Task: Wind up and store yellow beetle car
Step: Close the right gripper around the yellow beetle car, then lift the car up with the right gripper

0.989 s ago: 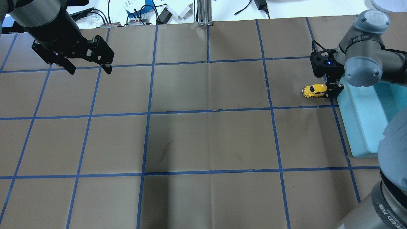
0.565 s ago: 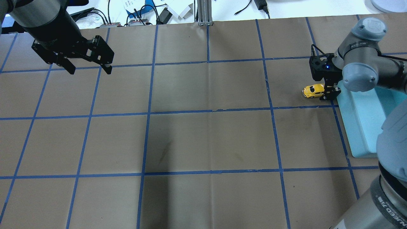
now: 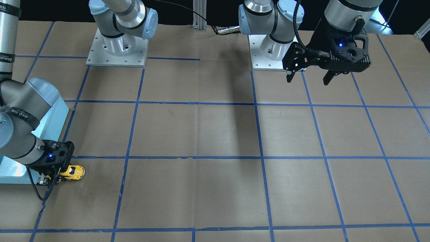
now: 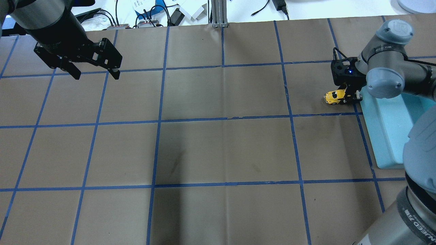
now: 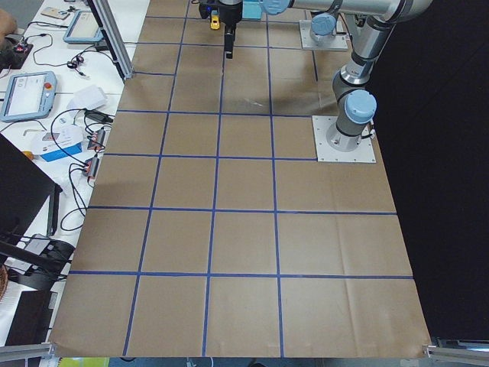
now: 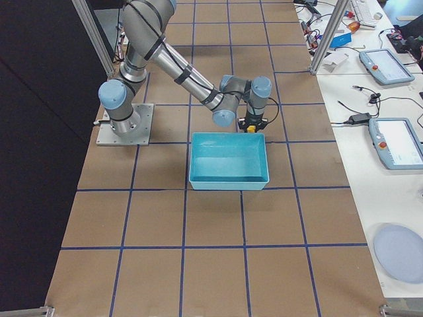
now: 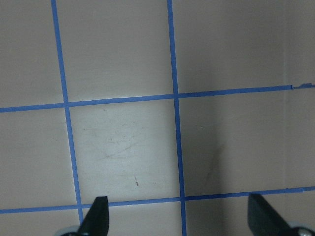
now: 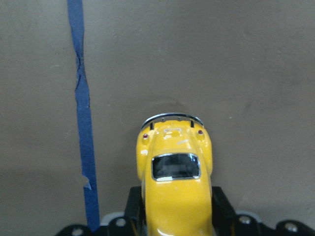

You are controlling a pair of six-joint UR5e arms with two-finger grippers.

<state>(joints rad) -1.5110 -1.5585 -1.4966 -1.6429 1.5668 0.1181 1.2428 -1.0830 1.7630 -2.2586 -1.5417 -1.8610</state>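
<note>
1. The yellow beetle car [image 4: 335, 96] is at the robot's right end of the desk [image 4: 221, 153], just beside the far corner of a light blue bin [image 4: 385, 136] and outside it.
2. In the overhead view the car lies roughly crosswise. One end is hidden inside the end effector, and the free end points away from the bin, toward the middle of the desk.
3. The right wrist view shows that free end of the car [image 8: 175, 182] from above: a glossy rounded body, a small dark window and a chrome bumper over brown paper. The wheels still rest on the desk.
4. The right end effector [image 4: 351, 98] is pinching the car. In the wrist view its black fingers [image 8: 220, 206] press against both flanks of the yellow body at the bottom of the picture.
5. From across the desk, the right end effector [image 3: 53, 179] is down low at the surface, with the car [image 3: 74, 172] sticking out of it beside the bin [image 3: 53, 114].
6. A blue tape line [image 8: 83, 147] runs along the desk near the car, well clear of it.
7. The left end effector [image 4: 96, 75] hangs above the desk at the opposite end, well apart from the car. Its fingers are spread wide with nothing between them.
8. The left wrist view confirms this: the two fingertips of the left end effector [image 7: 179, 221] stand far apart over bare paper and crossing tape lines.
</note>
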